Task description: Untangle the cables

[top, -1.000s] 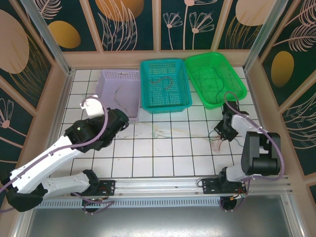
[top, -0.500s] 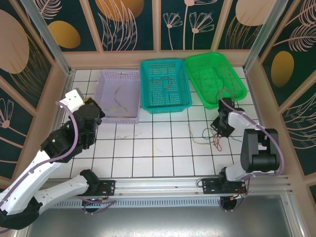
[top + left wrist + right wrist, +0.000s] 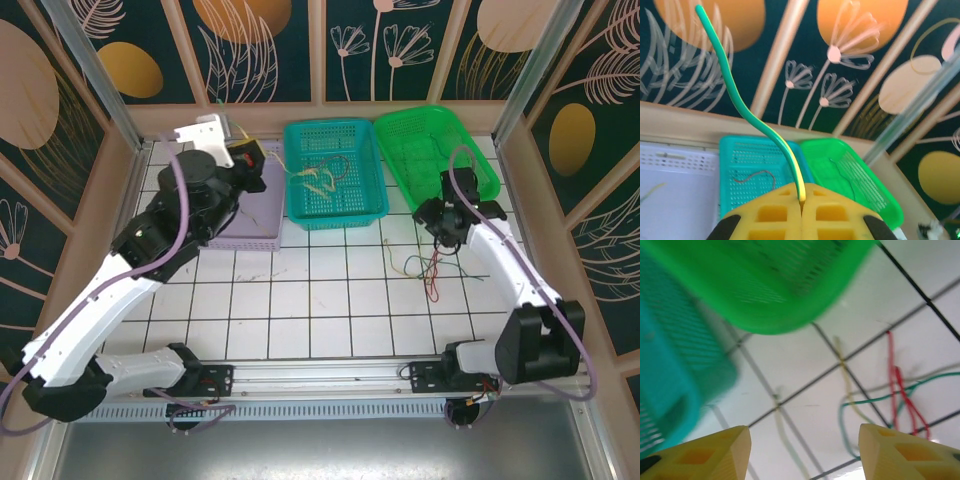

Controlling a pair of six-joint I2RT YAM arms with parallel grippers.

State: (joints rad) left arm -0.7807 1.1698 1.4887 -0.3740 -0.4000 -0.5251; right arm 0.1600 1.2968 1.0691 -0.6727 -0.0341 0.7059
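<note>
Lying on the desk just nearside of the right end effector (fingers apart, empty), the loose cables sprawl crosswise. The left end effector, clamped on a green-yellow cable, hovers well apart by the teal basket.

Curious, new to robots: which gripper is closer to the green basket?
Right. The right gripper sits by the green basket, at its near-left corner; the left gripper is past the teal basket, by the purple basket.

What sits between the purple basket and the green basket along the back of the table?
The teal basket, with a thin brown cable lying inside it, as the top external view shows.
</note>
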